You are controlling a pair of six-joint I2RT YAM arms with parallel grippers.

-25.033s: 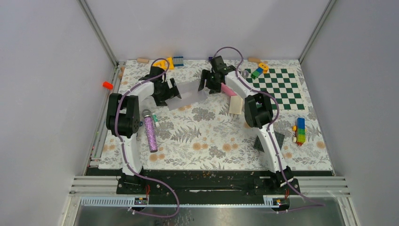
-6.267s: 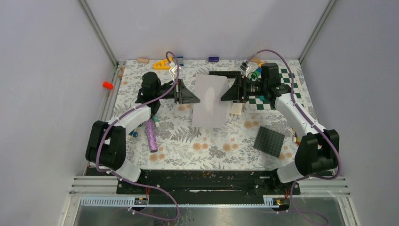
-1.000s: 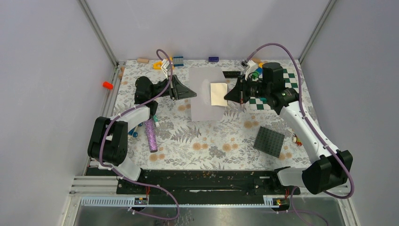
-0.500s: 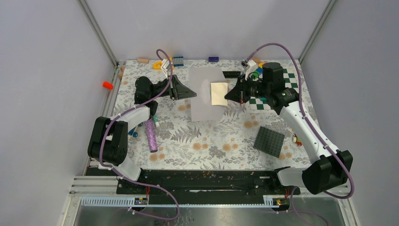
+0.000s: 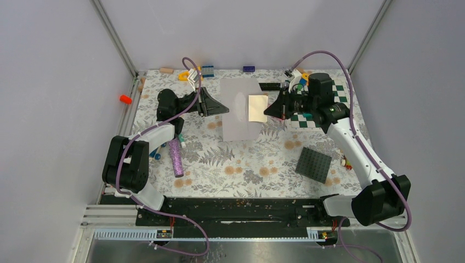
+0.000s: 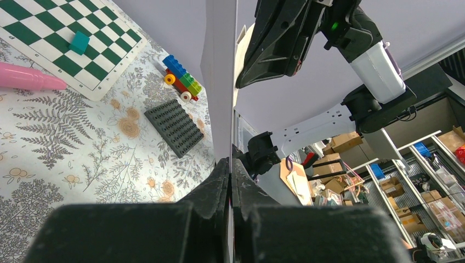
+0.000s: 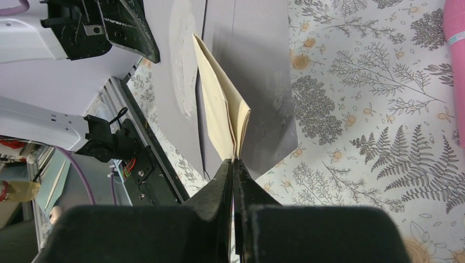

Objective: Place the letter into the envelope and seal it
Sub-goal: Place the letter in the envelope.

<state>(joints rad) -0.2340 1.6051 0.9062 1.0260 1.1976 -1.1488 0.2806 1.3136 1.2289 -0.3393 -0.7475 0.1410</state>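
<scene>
Folded tan letter point(image 5: 256, 108), flat grey envelope point(image 5: 236, 125)

- The envelope point(image 5: 237, 123) is seen in plain light grey;
- the letter point(image 5: 256, 108) is shown in pale tan;
- the surface point(image 5: 247, 164) is printed with grey ferns and orange flowers;
- the checkerboard point(image 6: 60, 49) is chequered green and white;
- the studded plate point(image 5: 314, 164) is coloured dark grey.

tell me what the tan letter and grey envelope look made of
Folded tan letter: seemingly thick matte paper; its layers fan apart at a crisp fold. Flat light grey envelope: likely stiff matte paper or thin card; it keeps flat in the air, faintly scuffed.
</scene>
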